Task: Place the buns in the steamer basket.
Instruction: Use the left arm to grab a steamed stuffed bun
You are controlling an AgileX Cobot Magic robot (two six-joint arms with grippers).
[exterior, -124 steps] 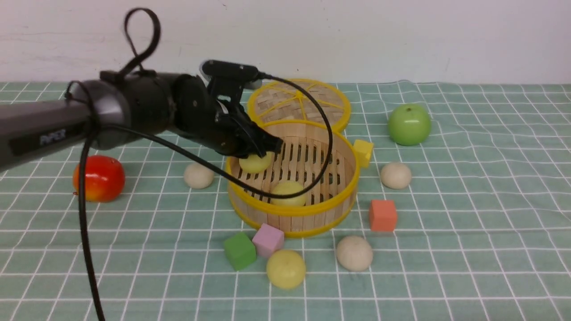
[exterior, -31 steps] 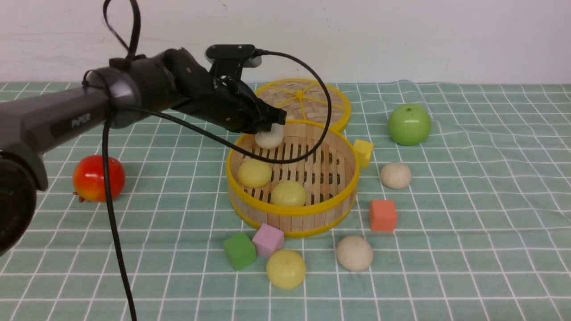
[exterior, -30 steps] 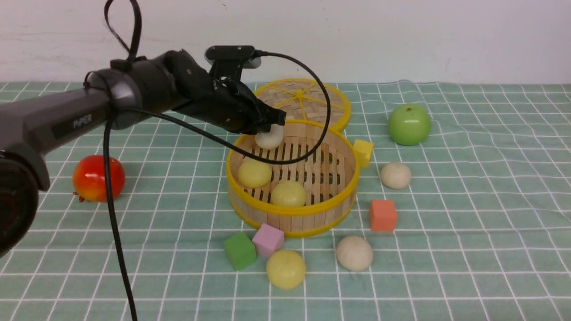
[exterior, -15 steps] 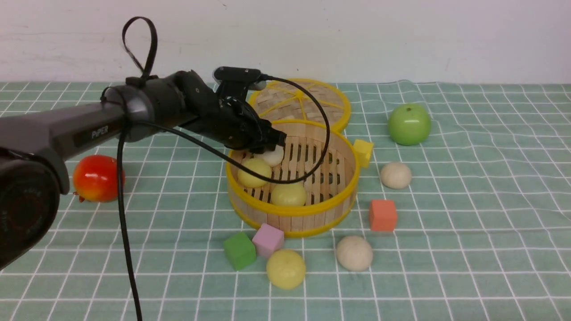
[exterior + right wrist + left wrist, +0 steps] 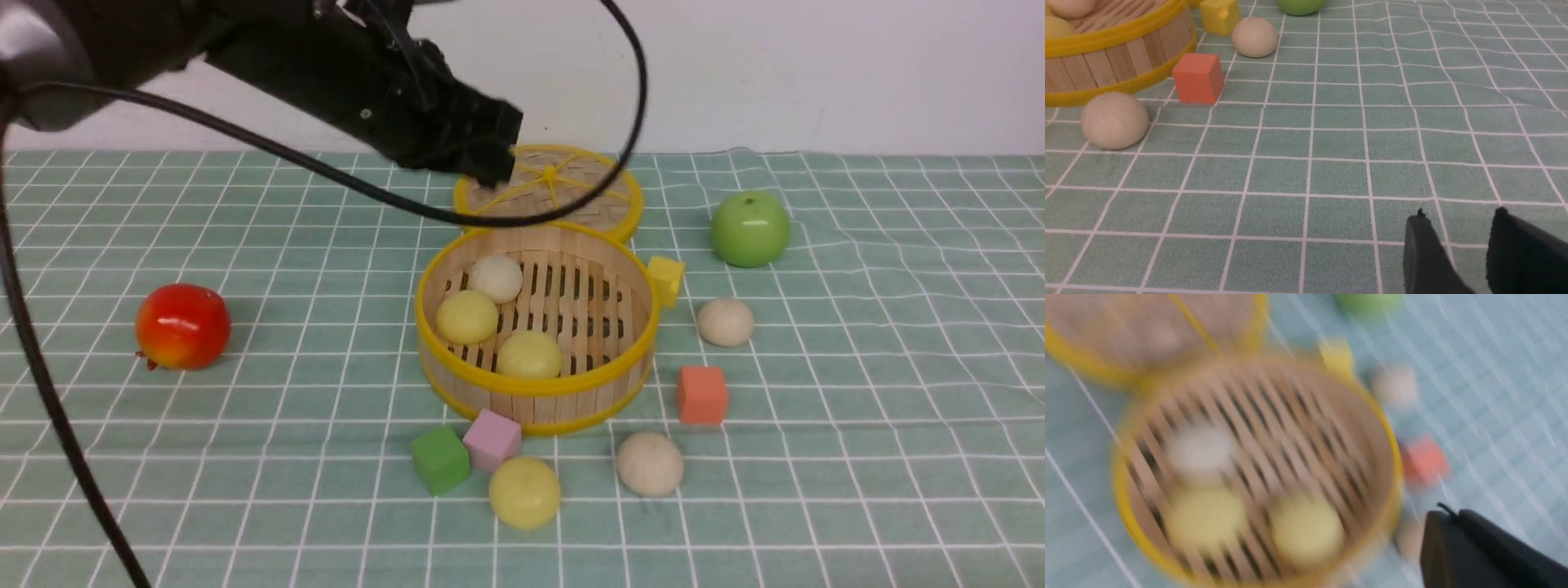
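Left gripper hangs above three smooth buns in steamer basket.

**Steamer basket**, standing on the surface; all places are given from it.

- Inside: three buns on the floor, one at the back left, one at the left, one at the front, all near one another.
- Behind: lid lying flat, its near edge hidden by the basket's far rim.
- Right: cube against the rim. A bun lies beyond it, apart. An apple lies farther right and behind.
- Right front: cube, near the wall but apart from it.
- Front: two cubes side by side, the right one just beside the wall, the left one next to it. A bun lies just before them, and another bun to the front right.
- Left: fruit, well apart.
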